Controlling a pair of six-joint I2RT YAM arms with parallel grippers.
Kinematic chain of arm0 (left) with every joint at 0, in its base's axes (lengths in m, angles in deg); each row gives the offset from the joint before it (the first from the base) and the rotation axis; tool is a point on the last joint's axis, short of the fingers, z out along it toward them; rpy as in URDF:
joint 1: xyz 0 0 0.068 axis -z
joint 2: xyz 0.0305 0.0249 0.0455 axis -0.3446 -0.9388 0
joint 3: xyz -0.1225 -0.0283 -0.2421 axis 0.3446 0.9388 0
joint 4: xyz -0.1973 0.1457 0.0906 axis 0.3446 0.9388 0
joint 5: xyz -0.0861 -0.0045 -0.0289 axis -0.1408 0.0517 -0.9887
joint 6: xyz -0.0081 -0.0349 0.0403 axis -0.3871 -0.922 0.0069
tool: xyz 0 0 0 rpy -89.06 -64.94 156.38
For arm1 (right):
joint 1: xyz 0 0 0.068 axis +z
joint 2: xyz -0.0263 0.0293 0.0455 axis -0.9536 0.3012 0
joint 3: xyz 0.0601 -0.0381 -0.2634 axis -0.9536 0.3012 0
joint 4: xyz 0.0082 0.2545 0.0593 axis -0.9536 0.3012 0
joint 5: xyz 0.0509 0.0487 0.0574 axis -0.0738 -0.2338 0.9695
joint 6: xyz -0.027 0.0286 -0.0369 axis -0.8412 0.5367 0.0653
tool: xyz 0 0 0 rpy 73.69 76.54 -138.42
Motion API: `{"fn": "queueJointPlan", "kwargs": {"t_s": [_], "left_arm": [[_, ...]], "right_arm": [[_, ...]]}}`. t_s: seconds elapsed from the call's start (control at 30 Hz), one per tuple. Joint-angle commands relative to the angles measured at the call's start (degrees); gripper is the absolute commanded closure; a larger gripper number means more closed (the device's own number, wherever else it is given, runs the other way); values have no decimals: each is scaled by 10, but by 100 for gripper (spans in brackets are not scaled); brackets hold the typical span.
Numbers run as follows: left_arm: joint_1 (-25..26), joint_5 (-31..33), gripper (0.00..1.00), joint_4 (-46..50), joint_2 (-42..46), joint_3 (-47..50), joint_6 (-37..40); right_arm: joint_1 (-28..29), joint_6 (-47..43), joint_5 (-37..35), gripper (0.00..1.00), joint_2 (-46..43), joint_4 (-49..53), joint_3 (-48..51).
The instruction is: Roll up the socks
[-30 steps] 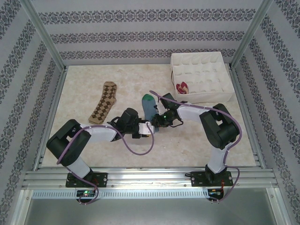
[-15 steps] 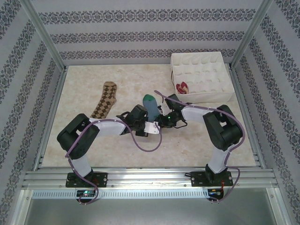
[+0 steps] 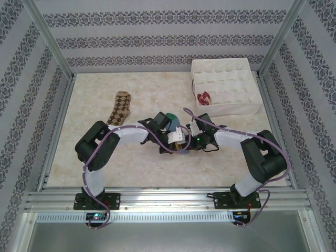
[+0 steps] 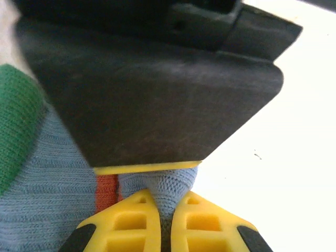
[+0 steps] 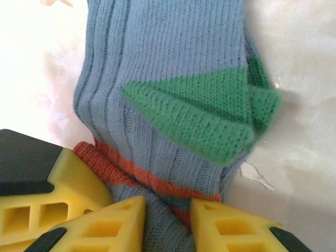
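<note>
- Checking the left pincer [image 4: 165, 212], we find its 2 yellow fingers pressed together on a fold of the striped sock [image 5: 157, 63], with blue knit bunched between the tips.
- We find the right pincer [image 5: 167, 223] part open around the same sock just past its orange band; the knit passes between its 2 fingers.
- The 2 pincers meet tip to tip. In the right wrist view, a finger of the left pincer lies just beside the right pincer and touches the orange band.
- The sock's green heel lies on the side of the blue body, just ahead of the right pincer.
- The argyle sock [image 3: 119, 107] lies flat on the table [image 3: 136, 168], well apart from the left pincer, beyond it and to its left.
- 1 rolled peach-and-red sock [image 3: 205, 97] sits in the near-left corner compartment of the white divided box [image 3: 231, 109], beyond the right pincer and apart from it.
</note>
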Motion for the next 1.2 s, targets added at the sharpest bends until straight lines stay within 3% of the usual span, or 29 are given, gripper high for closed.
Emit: {"fn": "queueJointPlan", "kwargs": {"t_s": [0.0, 0.13, 0.33, 0.53, 0.8, 0.97, 1.17], "left_arm": [[-24, -62, 100, 100, -25, -23, -56], [-45, -87, 100, 141, -48, -44, -60], [-73, -133, 100, 125, -65, -43, -98], [-97, -184, 100, 106, -86, -44, -133], [-119, -209, 100, 101, -111, -51, -174], [-126, -212, 100, 81, -120, -54, -207], [-131, -201, 100, 47, -118, -47, -235]], "right_arm": [[-7, 5, 0, 72, -10, -16, 22], [-11, 15, 2, 64, -42, -47, 38], [-20, 26, 36, 57, -76, -121, 74], [-20, 30, 84, 51, -39, -184, 79], [-14, 23, 117, 51, -2, -221, 64], [0, 9, 147, 59, 10, -210, 55], [15, -1, 114, 84, 14, -170, 53]]}}
